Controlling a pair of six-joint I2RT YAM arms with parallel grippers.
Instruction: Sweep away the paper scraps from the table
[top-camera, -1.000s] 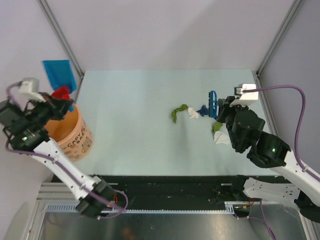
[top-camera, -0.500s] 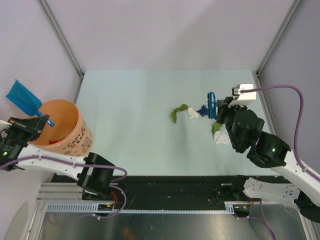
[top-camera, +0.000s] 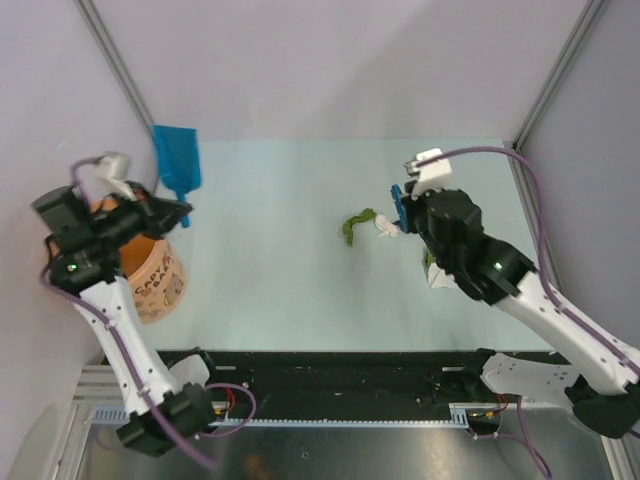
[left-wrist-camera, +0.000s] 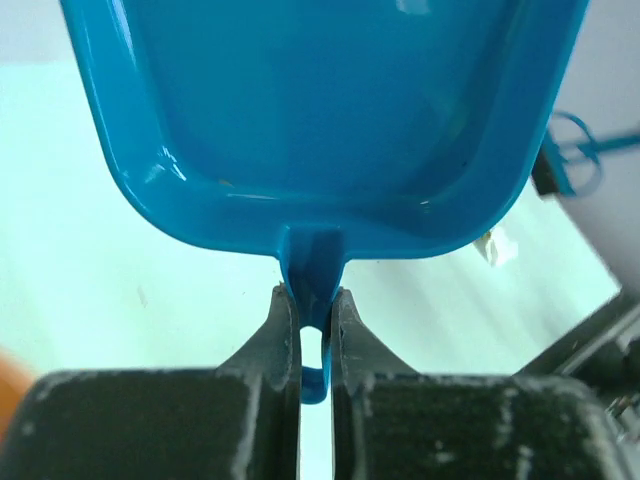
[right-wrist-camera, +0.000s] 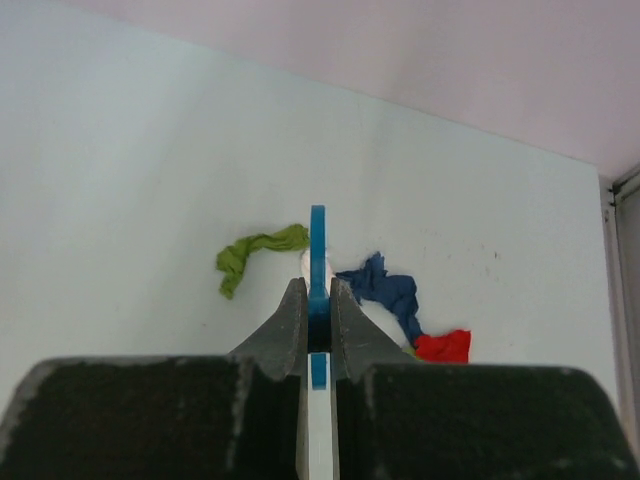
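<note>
Left claw: the left gripper (left-wrist-camera: 314, 312) pinches the thin handle of the blue plastic dustpan (left-wrist-camera: 320, 120), with one finger pressed on each side.
Right claw: the right gripper (right-wrist-camera: 318, 305) is clamped on the small blue hand brush (right-wrist-camera: 318, 240), which is seen edge-on.
Scraps: the crumpled paper scraps (top-camera: 353, 226) lie clustered right of centre on the pale mint-green table (top-camera: 270, 250).
Scraps relative to the right claw: the olive-green strip (right-wrist-camera: 255, 255) lies just left of the brush. The dark blue wad (right-wrist-camera: 385, 285) and the red wad (right-wrist-camera: 443, 346) lie just to its right. A white bit shows directly behind the brush.
Only in the right wrist view: the red wad, which the right arm hides from above.
Only in the top view: the orange bucket's printed side (top-camera: 155, 275) beside the left arm, the dustpan raised near the table's far left corner, and a white-and-green wad (top-camera: 438, 272) beside the right arm.
Only in the left wrist view: the dustpan's hollow face. A white scrap (left-wrist-camera: 497, 247) lies on the table beyond it, well apart from the left claw.
</note>
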